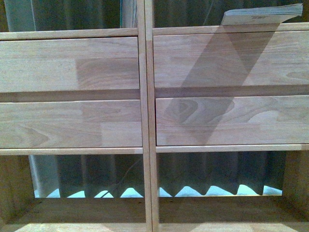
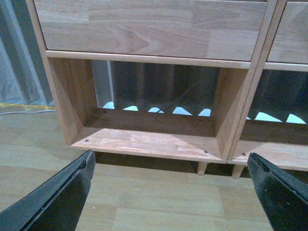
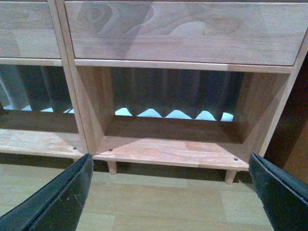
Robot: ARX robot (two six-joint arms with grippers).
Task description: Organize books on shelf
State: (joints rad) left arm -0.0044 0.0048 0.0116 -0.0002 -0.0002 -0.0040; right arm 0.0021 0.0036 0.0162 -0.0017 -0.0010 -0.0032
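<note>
A: left gripper [image 2: 171, 161], right gripper [image 3: 171, 161]: jaws wide apart, empty. One book [image 1: 260, 14] lies flat at 1 o'clock on the shelf [image 1: 145, 96].
B: risk: the shelf has no back, so a clumsy nudge could shove it out behind.

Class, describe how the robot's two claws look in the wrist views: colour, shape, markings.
Both the left claw and the right claw have two matt black fingers, broad at the base and tapering to narrow tips. No cables or markings show; the arms are out of view.
</note>
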